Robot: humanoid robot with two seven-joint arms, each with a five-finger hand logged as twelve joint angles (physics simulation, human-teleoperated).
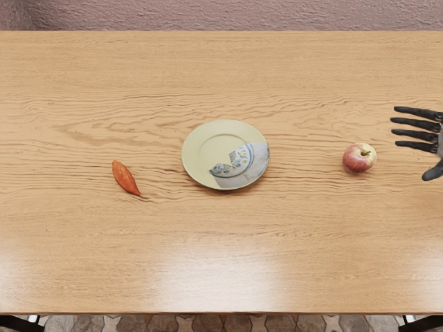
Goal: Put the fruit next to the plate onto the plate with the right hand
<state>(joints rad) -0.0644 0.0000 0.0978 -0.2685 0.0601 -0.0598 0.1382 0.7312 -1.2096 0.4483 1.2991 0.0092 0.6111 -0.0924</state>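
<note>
A wooden counter (221,242) fills most of the head view. A round, pale yellow-green plate (206,144) sits near its middle, with a blue-grey patterned patch on its near right part. Nothing lies on the plate.

The apple (359,158), red with a yellowish patch and its stem end turned upward, rests on the counter to the right of the plate. It is well apart from the plate's rim, with bare wood between them. To the left of the plate, also apart from it, lies a tapered orange item (125,177), its pointed end aimed toward the near right.

The right robot hand (422,134) comes in from the right edge, just to the right of the apple and slightly farther back. Only part of it shows. Its dark fingers (415,111) are held wide and stretched toward the left, one beyond the other, and the thumb (432,171) sits nearer. The robot hand holds nothing, and a clear gap separates its fingertips from the apple.

The left arm does not show.
</note>
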